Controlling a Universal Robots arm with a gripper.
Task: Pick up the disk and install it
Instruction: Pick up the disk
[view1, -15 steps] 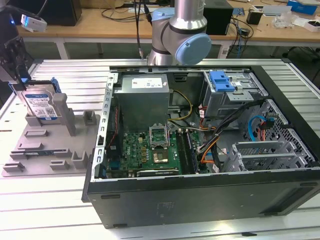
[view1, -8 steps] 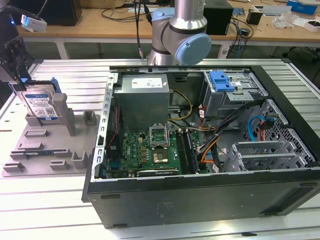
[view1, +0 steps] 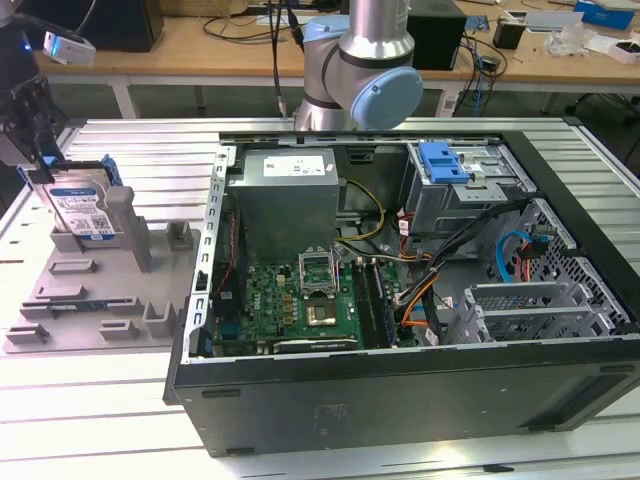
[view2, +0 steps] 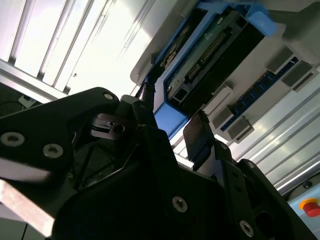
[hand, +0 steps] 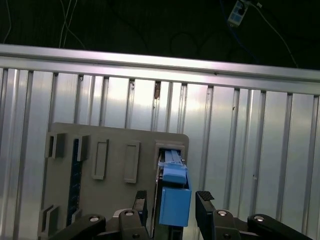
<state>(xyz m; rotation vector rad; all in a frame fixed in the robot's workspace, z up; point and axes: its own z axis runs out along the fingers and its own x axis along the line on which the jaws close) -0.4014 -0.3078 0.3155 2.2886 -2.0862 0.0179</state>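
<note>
The disk (view1: 82, 210), a silver drive with a white-and-blue label in a blue carrier, stands on edge in a slot of the grey holder (view1: 90, 300) at the exterior view's left. My gripper (view1: 47, 168) hangs right above it. In the first wrist view the gripper (hand: 173, 202) is open, and its two black fingers (hand: 141, 201) straddle the disk's blue end (hand: 175, 185) with a thin gap on each side. In the second wrist view the gripper (view2: 175, 120) brackets the same blue tab, and the disk's connector side (view2: 215, 55) shows beyond it.
An open computer case (view1: 400, 400) lies at the exterior view's right, with a grey power supply (view1: 285, 195), a motherboard (view1: 300, 300) and a drive bay with a blue latch (view1: 445, 160). The arm's base (view1: 360, 70) stands behind it. The ribbed aluminium table (hand: 250, 125) surrounds the holder.
</note>
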